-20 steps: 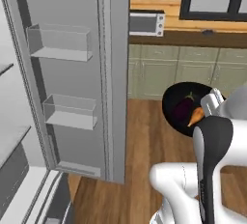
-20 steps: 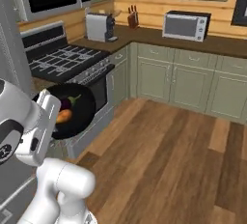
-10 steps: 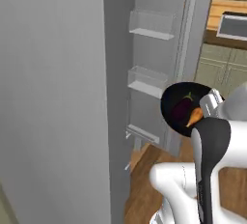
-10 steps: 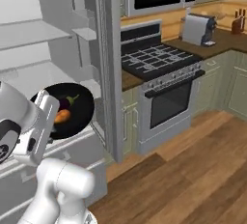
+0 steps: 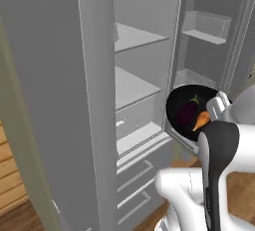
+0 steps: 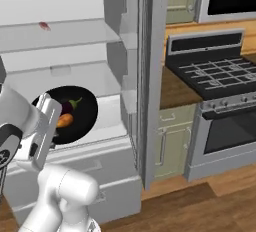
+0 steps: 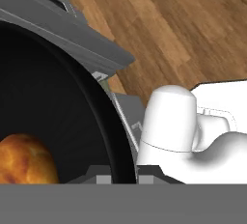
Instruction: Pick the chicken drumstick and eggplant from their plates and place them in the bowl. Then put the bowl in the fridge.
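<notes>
Loaded bowl held up in front of the open fridge.

Your tool (image 7: 123,170) pinches the rim of the black bowl (image 5: 180,106), one fingertip on each side of the wall, in the hand view. The bowl rides tilted at the tool, its open face turned toward the base cameras. Inside it lie the eggplant (image 5: 188,113) and, just beside it on the tool's side, the chicken drumstick (image 5: 201,121). The fridge (image 6: 75,41) stands open directly beyond the bowl. Its pale shelves (image 5: 132,86) sit ahead of the tool at about the bowl's height, so the coming move likely means levelling the bowl and pushing it straight forward onto a shelf.
</notes>
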Tool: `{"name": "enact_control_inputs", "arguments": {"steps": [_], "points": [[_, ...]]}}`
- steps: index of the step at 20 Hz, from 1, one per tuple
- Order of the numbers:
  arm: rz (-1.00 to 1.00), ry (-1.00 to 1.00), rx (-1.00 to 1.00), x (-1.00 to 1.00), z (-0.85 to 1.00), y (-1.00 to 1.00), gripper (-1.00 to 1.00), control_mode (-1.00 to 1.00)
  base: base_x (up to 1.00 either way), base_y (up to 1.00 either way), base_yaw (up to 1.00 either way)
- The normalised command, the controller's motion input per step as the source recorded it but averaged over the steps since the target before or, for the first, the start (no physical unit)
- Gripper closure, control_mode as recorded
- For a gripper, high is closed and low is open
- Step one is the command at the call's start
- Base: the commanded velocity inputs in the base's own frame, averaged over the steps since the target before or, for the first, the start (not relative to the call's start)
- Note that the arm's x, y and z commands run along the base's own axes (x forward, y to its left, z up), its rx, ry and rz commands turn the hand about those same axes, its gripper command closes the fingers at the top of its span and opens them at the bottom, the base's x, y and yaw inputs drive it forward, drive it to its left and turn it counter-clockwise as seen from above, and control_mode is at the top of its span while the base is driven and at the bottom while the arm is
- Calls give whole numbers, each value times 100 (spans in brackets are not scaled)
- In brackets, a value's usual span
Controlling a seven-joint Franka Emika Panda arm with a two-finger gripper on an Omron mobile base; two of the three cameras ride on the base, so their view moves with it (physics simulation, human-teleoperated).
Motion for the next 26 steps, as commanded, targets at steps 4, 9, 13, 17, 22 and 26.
{"name": "enact_control_inputs", "arguments": {"steps": [4,9,13,17,22,26], "points": [[0,0,0,0,0,0,100,100,1,-8,54],[0,0,0,0,0,0,100,100,18,-36,56],[0,0,0,0,0,0,100,100,3,-20,45],[0,0,0,0,0,0,100,100,38,-15,35],[0,0,0,0,0,0,100,100,21,-36,11],[0,0,0,0,0,0,100,100,2,-16,-4]]}}
